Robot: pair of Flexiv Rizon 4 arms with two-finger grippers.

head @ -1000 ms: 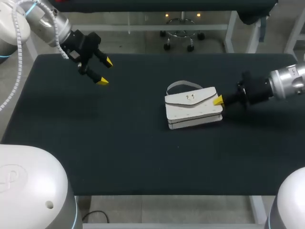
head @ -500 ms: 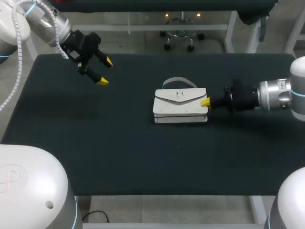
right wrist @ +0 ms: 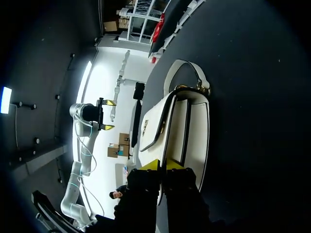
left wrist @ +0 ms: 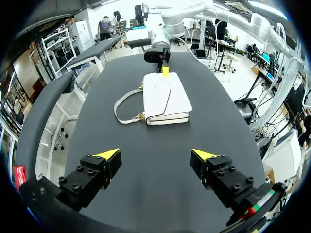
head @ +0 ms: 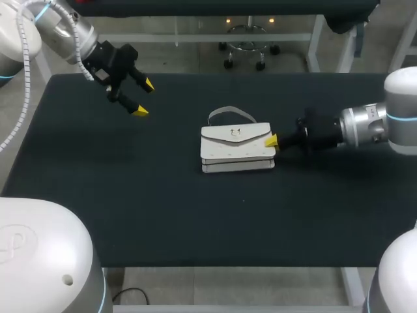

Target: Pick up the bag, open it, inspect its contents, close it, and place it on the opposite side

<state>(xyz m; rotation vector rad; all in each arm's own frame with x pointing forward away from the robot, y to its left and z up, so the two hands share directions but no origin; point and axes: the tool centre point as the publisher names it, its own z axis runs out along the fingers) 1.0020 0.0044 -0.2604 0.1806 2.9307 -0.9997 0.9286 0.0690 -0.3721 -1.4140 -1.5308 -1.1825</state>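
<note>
One white bag [head: 234,149] lying flat near the middle of the dark tabletop [head: 163,215], its strap [head: 225,112] toward the far edge, right fingers [head: 270,140] pinched close together on the bag's right end, left fingers [head: 139,111] spread wide, holding nothing, raised near the far left corner, well apart from the bag

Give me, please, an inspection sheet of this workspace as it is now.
surface: table with a dark cover, flat.
job's things: white bag lying near the middle, flap closed, strap toward the far edge.
clutter: nothing seen.
pincers: left pincer open, above the far left corner, apart from the bag; right pincer with tips together, at the bag's right end.
cables: white ribbed hose along the left arm.
surroundings: nothing seen reaching over the table.
</note>
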